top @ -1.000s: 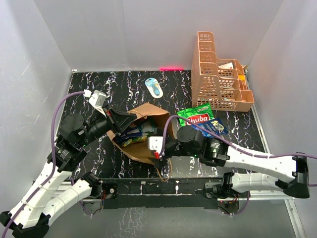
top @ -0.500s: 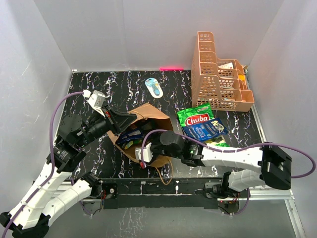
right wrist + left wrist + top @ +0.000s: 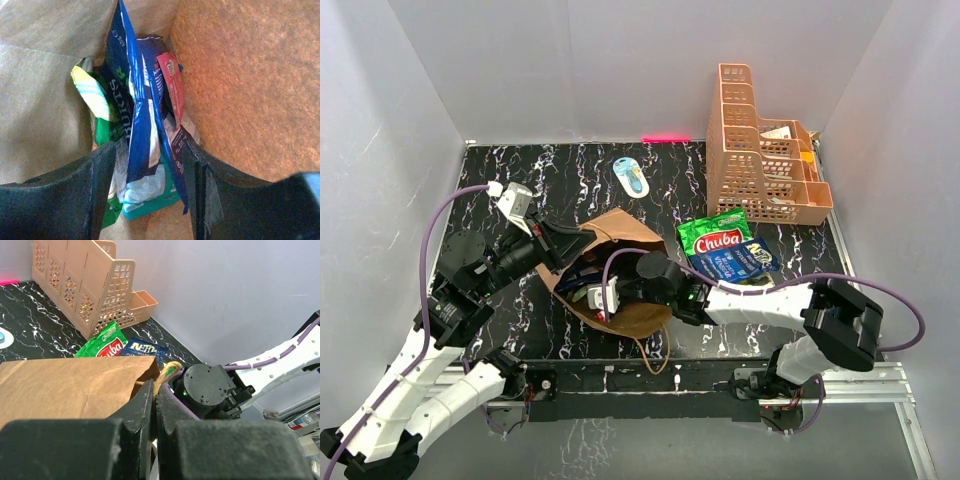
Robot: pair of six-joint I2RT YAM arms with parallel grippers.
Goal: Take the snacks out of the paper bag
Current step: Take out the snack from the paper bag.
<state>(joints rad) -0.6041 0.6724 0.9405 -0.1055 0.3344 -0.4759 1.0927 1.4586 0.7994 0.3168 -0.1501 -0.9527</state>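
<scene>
The black marbled table (image 3: 510,175) is enclosed by white walls on three sides. The paper bag (image 3: 632,228) is located near the table's middle; its mouth is seen open from above, with packet edges visible inside. The orange lattice basket (image 3: 750,150) is set at the far right corner, well apart from the paper bag.

The left gripper (image 3: 152,390) is applied to the far-left rim of the bag's mouth. Its fingers are pressed together on the paper edge, just beside a twisted handle (image 3: 167,371). The right gripper (image 3: 148,150) is inserted into the bag's mouth. Its jaws are held spread, with one finger placed on each side of an upright bundle of snacks (image 3: 145,150) – whether the pads press on the bundle cannot be told.

Within the bundle, a tall blue packet (image 3: 137,115) is positioned in the centre. A red packet (image 3: 172,85) is pressed against its right face, and a green-and-yellow packet (image 3: 95,100) against its left. A teal packet (image 3: 150,197) is seen beneath them, at the bag's floor.

Three snacks are laid outside, on the table between the paper bag and the basket – the green Chuba bag (image 3: 717,235) and a flat blue pouch (image 3: 738,262), which touch each other, and a green-yellow packet partly hidden by the pouch.

A small blue-white oval object (image 3: 631,176) is placed beyond the paper bag, toward the far wall
</scene>
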